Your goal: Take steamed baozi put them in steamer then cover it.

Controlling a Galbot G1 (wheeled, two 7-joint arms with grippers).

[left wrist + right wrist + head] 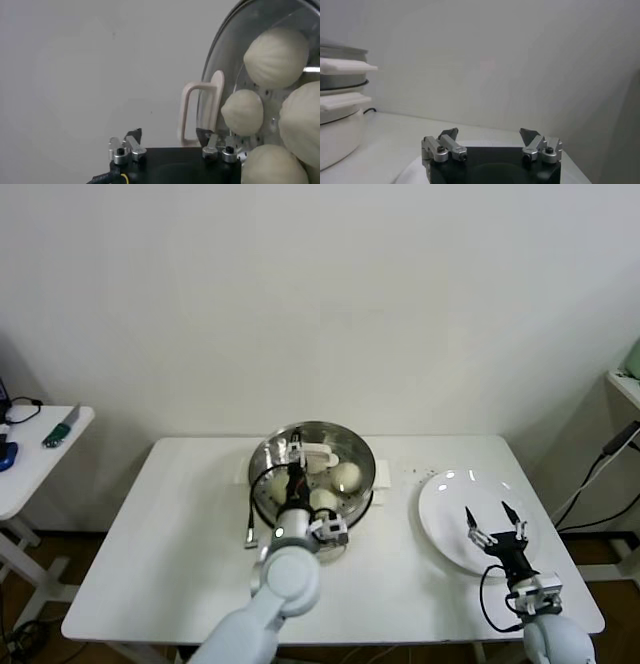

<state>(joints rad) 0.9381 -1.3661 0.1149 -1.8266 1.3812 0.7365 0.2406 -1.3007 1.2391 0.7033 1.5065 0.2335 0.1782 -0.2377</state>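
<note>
The steamer (362, 456), a shiny steel basket, stands at the table's middle back, with the glass cover (325, 434) lying over it. Three of the baozi (346, 476) show through the glass in the head view; several show in the left wrist view (275, 55). My left gripper (297, 452) is open over the cover. The cover's white bar handle (200, 112) stands between its jaws, close to one fingertip (204, 135). My right gripper (488, 514) is open and empty above the white plate (445, 494); its own view (489, 132) shows nothing between its jaws.
A black cable (249, 519) hangs from my left arm beside the steamer. A small white side table (40, 454) with tools stands far left. A shelf and cables (610, 449) are at the right. The steamer's side (340, 80) shows in the right wrist view.
</note>
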